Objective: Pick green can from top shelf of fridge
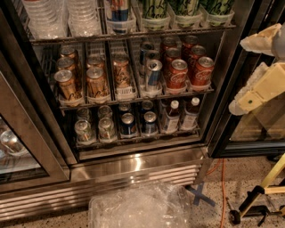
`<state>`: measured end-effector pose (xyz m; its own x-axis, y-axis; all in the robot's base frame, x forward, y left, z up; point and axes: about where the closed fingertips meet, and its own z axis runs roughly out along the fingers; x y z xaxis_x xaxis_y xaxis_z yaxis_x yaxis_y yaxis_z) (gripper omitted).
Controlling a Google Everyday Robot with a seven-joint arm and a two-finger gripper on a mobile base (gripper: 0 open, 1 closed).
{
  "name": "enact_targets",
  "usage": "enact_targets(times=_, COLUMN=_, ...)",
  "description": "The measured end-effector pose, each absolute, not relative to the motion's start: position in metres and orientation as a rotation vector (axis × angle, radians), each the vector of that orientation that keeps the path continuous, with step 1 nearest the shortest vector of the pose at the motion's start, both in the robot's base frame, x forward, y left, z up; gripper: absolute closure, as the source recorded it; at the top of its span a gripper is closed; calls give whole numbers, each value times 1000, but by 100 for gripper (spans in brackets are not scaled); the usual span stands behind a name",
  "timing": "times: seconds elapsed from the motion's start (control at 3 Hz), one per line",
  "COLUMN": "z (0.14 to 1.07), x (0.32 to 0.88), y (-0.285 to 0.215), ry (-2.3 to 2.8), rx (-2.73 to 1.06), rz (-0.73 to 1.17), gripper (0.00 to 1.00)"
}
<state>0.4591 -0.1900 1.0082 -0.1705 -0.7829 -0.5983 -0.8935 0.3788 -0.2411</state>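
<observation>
Finds the green can [155,9], pale metallic, upright in a clear plastic holder on the chrome-wire top shelf [80,39], two alike beside it. Spots the gripper [238,75], cream fingers spread, right of the fridge [133,165], well apart. Notes copper-brown cans [95,80] and red cola cans [178,73] below.

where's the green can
Top of the camera view, right of centre: the green can stands on the top shelf with two like it, above the red cans. The gripper hangs at the right edge.
</observation>
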Motion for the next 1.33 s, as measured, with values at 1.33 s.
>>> enact_targets(times=1.33, z=959, x=502, y=-108, ry=1827, rx=-1068, rz=526, gripper=0)
